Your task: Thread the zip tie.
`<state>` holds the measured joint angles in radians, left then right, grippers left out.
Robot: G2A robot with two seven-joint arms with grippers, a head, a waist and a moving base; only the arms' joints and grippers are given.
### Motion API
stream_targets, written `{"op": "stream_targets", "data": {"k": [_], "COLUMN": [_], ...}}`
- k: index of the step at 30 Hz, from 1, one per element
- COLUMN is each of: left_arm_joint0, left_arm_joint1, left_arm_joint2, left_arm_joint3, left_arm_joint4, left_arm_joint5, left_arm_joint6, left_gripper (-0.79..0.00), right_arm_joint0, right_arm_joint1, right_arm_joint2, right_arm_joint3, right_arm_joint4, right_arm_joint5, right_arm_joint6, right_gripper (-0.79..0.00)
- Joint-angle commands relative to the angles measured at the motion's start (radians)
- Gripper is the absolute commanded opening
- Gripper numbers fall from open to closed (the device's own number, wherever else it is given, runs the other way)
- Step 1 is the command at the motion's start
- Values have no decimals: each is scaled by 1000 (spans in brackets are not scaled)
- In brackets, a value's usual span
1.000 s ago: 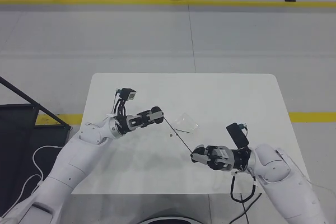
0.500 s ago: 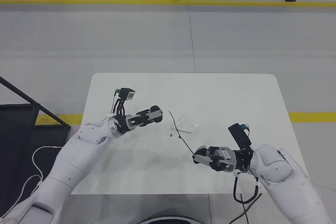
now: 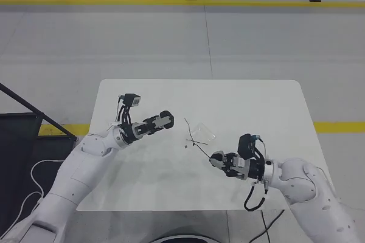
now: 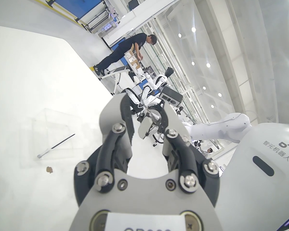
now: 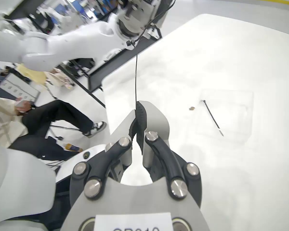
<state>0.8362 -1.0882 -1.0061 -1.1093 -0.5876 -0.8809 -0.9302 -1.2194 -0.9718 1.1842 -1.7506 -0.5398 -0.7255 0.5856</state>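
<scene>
My right gripper point(image 3: 216, 160) is shut on one end of a thin black zip tie point(image 3: 187, 126), near the table's front middle. In the right wrist view the same tie point(image 5: 136, 80) rises straight from the closed fingertips point(image 5: 140, 111) toward the other arm. Its far end hangs free above the table. My left gripper point(image 3: 165, 118) hovers a little left of that free end, and in the left wrist view it point(image 4: 144, 114) stands open with nothing between its fingers. A second zip tie point(image 4: 55, 146) lies flat on a clear plastic bag point(image 4: 50, 126).
The white table point(image 3: 261, 103) holds the clear bag point(image 3: 202, 132) with the loose tie point(image 5: 212, 117) and a small brown scrap point(image 5: 191, 108) beside it. A black frame stands off the table's left edge. The table's right half and far side are bare.
The left gripper was at the tie's far end a second ago; it has since opened, leaving that end free. The right gripper has turned and shifted slightly with the tie.
</scene>
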Motion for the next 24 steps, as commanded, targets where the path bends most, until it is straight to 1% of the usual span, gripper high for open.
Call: {"op": "stream_targets", "data": {"k": [1, 10, 12, 17, 21, 24], "left_arm_joint0": [0, 0, 8, 39, 61, 73], "left_arm_joint1": [0, 0, 1, 7, 11, 12], "left_arm_joint2": [0, 0, -8, -36, -52, -60], "left_arm_joint3": [0, 0, -7, -49, -69, -81], "left_arm_joint4": [-1, -1, 22, 87, 106, 102], "left_arm_joint5": [0, 0, 19, 46, 59, 69], "left_arm_joint6": [0, 0, 33, 86, 92, 86], "left_gripper": [0, 0, 0, 0, 0, 0], "right_arm_joint0": [-4, -4, -9, -42, -68, -69], "right_arm_joint1": [-2, -2, -2, -2, -4, -12], "right_arm_joint2": [-5, -5, -4, -9, -33, -85], "right_arm_joint3": [-12, -12, -17, -118, -218, -269], "right_arm_joint4": [-38, -38, -69, -253, -462, -627], "right_arm_joint5": [41, 41, 68, 233, 436, 597], "right_arm_joint6": [-18, -18, -20, 4, 85, 178], "right_gripper": [-785, -785, -785, -785, -785, -785]}}
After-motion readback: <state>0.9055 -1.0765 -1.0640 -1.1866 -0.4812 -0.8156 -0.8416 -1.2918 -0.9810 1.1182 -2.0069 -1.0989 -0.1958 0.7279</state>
